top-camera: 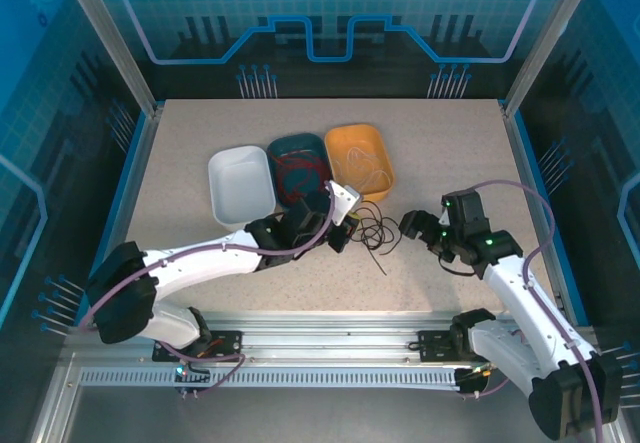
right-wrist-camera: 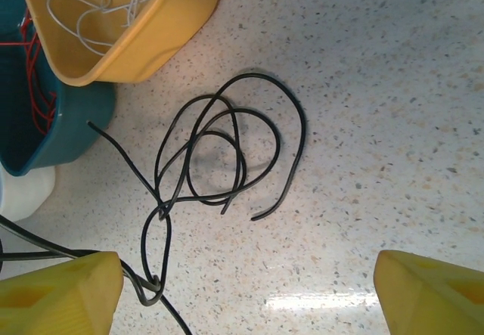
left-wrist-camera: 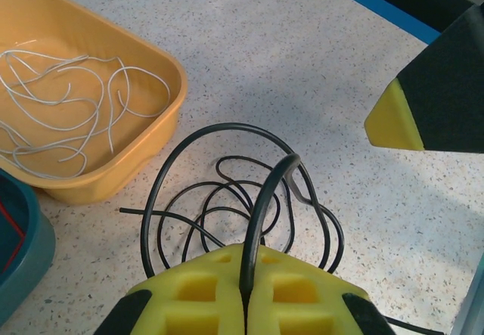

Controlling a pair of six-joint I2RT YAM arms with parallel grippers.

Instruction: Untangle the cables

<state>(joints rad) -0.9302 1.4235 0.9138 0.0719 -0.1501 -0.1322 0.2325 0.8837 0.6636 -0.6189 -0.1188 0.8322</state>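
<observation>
Thin black looping cable [left-wrist-camera: 259, 199]: left hand [left-wrist-camera: 243, 290] is clamping one strand, likely anchoring it; right hand [right-wrist-camera: 246, 274] is hovering open beside.

Bench [right-wrist-camera: 378, 85]: cream w/ dark speckle. Trays: orange tray [left-wrist-camera: 128, 169], teal tray [right-wrist-camera: 76, 123], white tray [top-camera: 240, 185]. Cables: black cable [right-wrist-camera: 161, 212], whitish-cream cable [left-wrist-camera: 112, 104], red cable [top-camera: 295, 175]. Left tool [left-wrist-camera: 244, 293], right tool [right-wrist-camera: 246, 290]: yellow pads, black shells. Arm hoses [top-camera: 527, 187]: lilac.

I'm seeing the table [right-wrist-camera: 393, 108] looking like smooth speckled stone, glaring glossy at bottom. Orange tray [left-wrist-camera: 121, 180], upper left, is looking smooth plastic. Black cable [right-wrist-camera: 302, 134] is reading rubbery satin, yellow finger pads [left-wrist-camera: 302, 297] matt foam.
</observation>
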